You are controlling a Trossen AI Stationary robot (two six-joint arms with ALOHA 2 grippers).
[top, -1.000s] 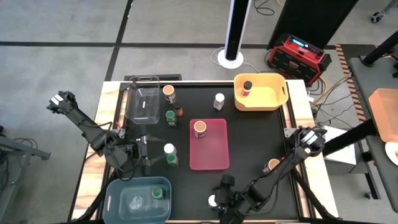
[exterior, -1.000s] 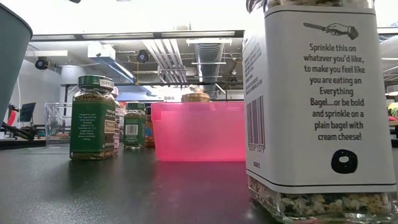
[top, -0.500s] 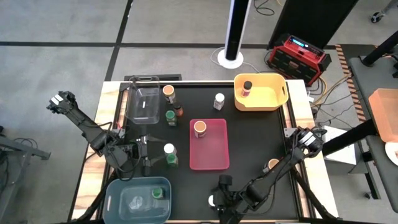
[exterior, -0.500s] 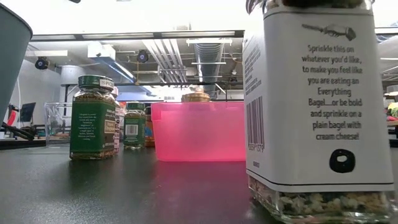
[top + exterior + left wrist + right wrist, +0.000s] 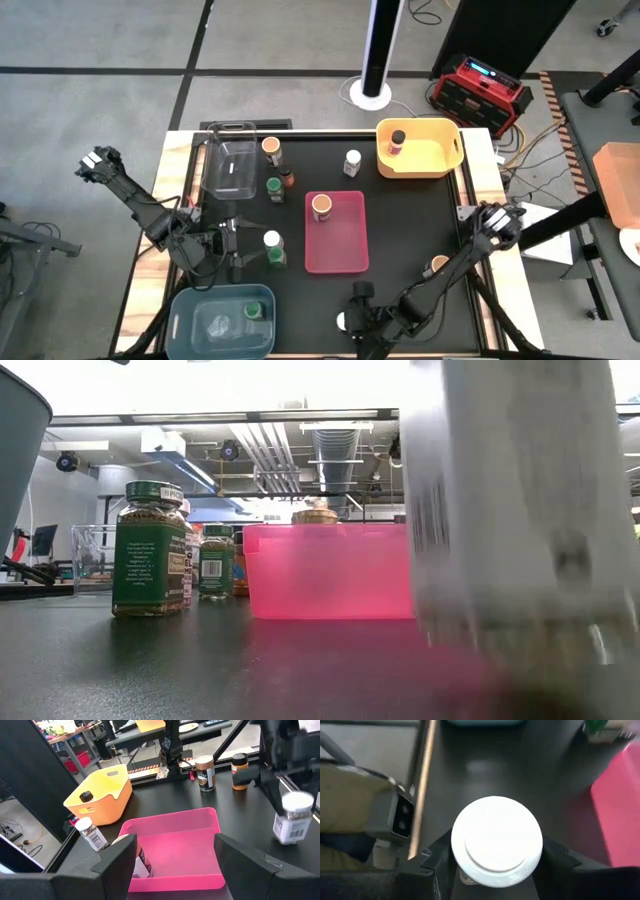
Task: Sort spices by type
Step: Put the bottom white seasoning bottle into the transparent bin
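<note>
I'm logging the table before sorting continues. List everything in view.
Table: one, black.
Clear bin: one, far left.
Yellow bin: one, far right; dark-lidded jar inside.
Pink bin: one, centre; orange-lidded jar inside.
Blue bin: one, near left; green-lidded jar inside.
Loose spice jars: about seven; orange, green, white and brown lids; mostly between the clear and pink bins.
White-lidded jar: one, near edge.
Left gripper: open, beside the pink bin.
Right gripper: closed on the white-lidded jar.

In the high view, one bin (image 5: 336,237) lies in the table's (image 5: 410,240) centre, another bin (image 5: 432,150) at upper right, a third bin (image 5: 200,310) at lower left.
</note>
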